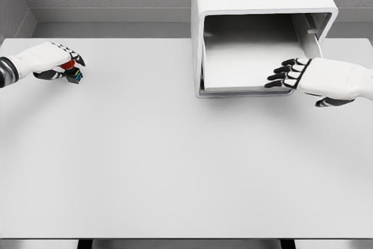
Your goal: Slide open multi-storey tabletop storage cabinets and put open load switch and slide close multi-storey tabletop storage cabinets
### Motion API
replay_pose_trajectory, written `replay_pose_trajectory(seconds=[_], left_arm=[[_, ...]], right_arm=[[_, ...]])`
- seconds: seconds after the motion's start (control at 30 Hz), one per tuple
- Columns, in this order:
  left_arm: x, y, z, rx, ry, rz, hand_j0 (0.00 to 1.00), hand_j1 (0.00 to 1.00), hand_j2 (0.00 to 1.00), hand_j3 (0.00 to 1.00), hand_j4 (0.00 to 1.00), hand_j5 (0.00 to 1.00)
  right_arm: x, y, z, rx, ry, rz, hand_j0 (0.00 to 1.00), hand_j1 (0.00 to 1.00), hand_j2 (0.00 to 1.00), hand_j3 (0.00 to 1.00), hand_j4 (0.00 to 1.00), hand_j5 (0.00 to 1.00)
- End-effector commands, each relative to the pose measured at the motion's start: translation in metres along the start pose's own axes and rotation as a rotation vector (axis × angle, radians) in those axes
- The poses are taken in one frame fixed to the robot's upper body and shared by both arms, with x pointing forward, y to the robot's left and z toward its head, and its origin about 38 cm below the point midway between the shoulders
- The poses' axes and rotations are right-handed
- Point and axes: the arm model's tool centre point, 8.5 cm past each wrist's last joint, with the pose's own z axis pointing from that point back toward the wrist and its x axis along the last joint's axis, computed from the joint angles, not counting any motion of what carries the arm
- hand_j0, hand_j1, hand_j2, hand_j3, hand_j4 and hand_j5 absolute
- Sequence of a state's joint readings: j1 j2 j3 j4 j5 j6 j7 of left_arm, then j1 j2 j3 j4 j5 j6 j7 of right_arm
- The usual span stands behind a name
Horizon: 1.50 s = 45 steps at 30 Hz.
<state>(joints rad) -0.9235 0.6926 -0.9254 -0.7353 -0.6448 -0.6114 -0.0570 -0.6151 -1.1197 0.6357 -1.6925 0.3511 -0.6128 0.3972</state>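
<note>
From the head view, the white cabinet (262, 27) stands at the far right of the table (175, 173), and its drawer (245, 62) is pulled out. The right hand (317, 78) rests at the drawer's near edge, fingers loose, holding nothing. Far left, the left hand (49, 62) is wrapped around the load switch (72, 72), a small thing with a red top. I think the left hand should lift it gently, carry it right, and set it down flat inside the drawer without bumping the sides.
</note>
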Motion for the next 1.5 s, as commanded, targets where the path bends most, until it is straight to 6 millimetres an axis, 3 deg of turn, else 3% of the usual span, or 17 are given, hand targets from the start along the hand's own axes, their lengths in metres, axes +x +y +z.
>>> replay_pose_trajectory(seconds=[0.0,0.23,0.37,0.43,0.5,0.6,0.8,1.1,1.2,1.33,1.47], left_arm=[[-0.001,0.001,0.001,0.004,0.003,0.005,0.61,0.61,0.61,0.61,0.61,0.61],[0.000,0.000,0.000,0.005,0.001,0.007,0.52,0.52,0.52,0.52,0.52,0.52],[0.000,0.001,0.000,0.009,0.000,0.008,0.52,0.52,0.52,0.52,0.52,0.52],[0.000,0.002,0.000,0.010,-0.001,0.008,0.52,0.52,0.52,0.52,0.52,0.52],[0.001,0.003,0.000,0.018,-0.005,0.009,0.52,0.52,0.52,0.52,0.52,0.52],[0.002,0.006,0.001,0.025,-0.009,0.006,0.52,0.52,0.52,0.52,0.52,0.52],[0.006,0.011,0.000,0.039,-0.024,-0.001,0.52,0.52,0.52,0.52,0.52,0.52],[0.012,0.015,-0.002,0.050,-0.044,-0.013,0.52,0.52,0.52,0.52,0.52,0.52],[0.018,0.020,-0.004,0.059,-0.061,-0.024,0.52,0.52,0.52,0.52,0.52,0.52],[0.027,0.027,-0.006,0.075,-0.092,-0.045,0.52,0.52,0.52,0.52,0.52,0.52],[0.034,0.032,-0.006,0.071,-0.115,-0.067,0.52,0.52,0.52,0.52,0.52,0.52]], right_arm=[[0.003,-0.006,0.010,-0.003,-0.006,-0.003,1.00,1.00,1.00,1.00,1.00,1.00],[0.001,-0.019,0.037,-0.013,0.009,-0.047,1.00,1.00,1.00,1.00,1.00,1.00],[-0.002,-0.029,0.042,-0.045,0.022,-0.034,1.00,1.00,1.00,1.00,1.00,1.00],[-0.006,-0.035,0.054,-0.077,0.030,-0.085,0.99,0.99,0.99,0.99,0.99,0.99],[-0.009,-0.039,0.061,-0.076,0.049,-0.075,0.92,0.92,0.92,0.92,0.92,0.92],[-0.012,-0.042,0.070,-0.067,0.070,-0.064,0.71,0.71,0.71,0.71,0.71,0.71],[-0.017,-0.043,0.085,-0.041,0.105,-0.067,0.64,0.64,0.64,0.64,0.64,0.64],[-0.001,-0.029,0.072,-0.022,0.043,-0.102,0.64,0.64,0.64,0.64,0.64,0.64],[0.006,-0.009,0.059,-0.008,0.008,-0.154,0.64,0.64,0.64,0.64,0.64,0.64],[0.010,0.000,0.051,-0.009,-0.012,-0.177,0.64,0.64,0.64,0.64,0.64,0.64],[0.026,0.031,0.026,0.012,-0.065,-0.218,0.64,0.64,0.64,0.64,0.64,0.64]])
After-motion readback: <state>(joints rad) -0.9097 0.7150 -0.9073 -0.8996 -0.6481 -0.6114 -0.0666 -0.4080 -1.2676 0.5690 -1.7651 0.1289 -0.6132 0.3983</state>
